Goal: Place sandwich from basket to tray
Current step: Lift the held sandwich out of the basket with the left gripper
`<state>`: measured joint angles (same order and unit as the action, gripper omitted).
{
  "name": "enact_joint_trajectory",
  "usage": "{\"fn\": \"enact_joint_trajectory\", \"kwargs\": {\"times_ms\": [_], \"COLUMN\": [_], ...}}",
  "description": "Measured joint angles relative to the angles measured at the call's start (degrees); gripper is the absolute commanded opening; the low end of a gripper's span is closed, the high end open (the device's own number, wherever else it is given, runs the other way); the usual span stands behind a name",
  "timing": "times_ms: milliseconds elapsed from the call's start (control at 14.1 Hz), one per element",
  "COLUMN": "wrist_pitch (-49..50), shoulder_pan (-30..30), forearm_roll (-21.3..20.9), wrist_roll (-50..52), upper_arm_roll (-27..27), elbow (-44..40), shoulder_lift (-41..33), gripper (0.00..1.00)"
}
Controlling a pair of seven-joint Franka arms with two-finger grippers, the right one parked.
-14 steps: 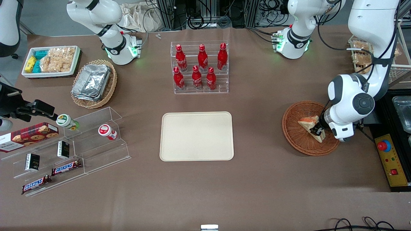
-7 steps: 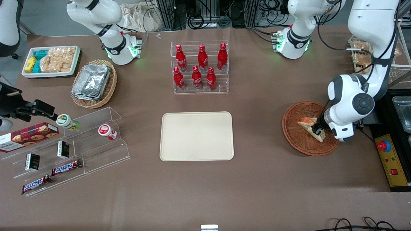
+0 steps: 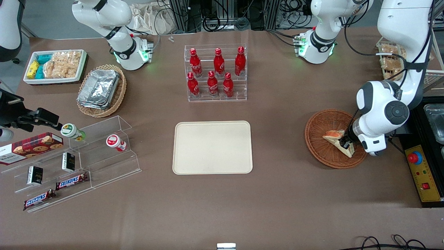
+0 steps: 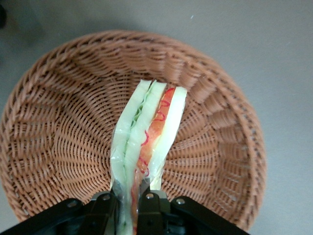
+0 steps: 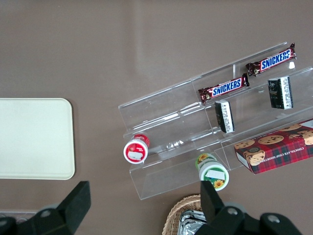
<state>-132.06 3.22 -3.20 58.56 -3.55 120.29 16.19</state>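
The sandwich point(image 3: 335, 138) point(image 4: 146, 139), a wrapped wedge of pale bread with orange-pink filling, stands on edge inside the reddish-brown wicker basket point(image 3: 321, 152) point(image 4: 58, 137) at the working arm's end of the table. My gripper point(image 3: 345, 143) point(image 4: 128, 208) is down in the basket, shut on the sandwich's narrow end, one finger point(image 4: 103, 205) on each face. The wrap bulges between the fingers. The cream tray point(image 3: 212, 147) point(image 5: 34, 139) lies flat at the table's middle, apart from the basket, with nothing on it.
A clear rack of red bottles point(image 3: 216, 73) stands farther from the front camera than the tray. Toward the parked arm's end are a tan basket with foil containers point(image 3: 101, 89), a white snack tray point(image 3: 54, 66) and an acrylic shelf of snacks point(image 3: 74, 163). A control box point(image 3: 422, 173) lies beside the basket.
The gripper closed on the sandwich and shifted slightly toward the working arm's end; the sandwich has tipped up from lying flatter to standing on edge in the basket.
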Motion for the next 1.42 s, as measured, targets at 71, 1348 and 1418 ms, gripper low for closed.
{"fn": "enact_joint_trajectory", "kwargs": {"times_ms": [71,1348,1418], "wrist_pitch": [3.18,27.20,29.62], "shoulder_pan": [-0.01,-0.88,-1.13], "forearm_roll": [0.00,3.45,3.49], "wrist_roll": [0.00,-9.18,-10.36], "upper_arm_roll": [-0.08,-2.88,-4.96], "elbow": [-2.28,-26.97,-29.52], "shoulder_lift": [-0.11,-1.26,-1.40], "gripper": [0.00,0.00,0.00]}}
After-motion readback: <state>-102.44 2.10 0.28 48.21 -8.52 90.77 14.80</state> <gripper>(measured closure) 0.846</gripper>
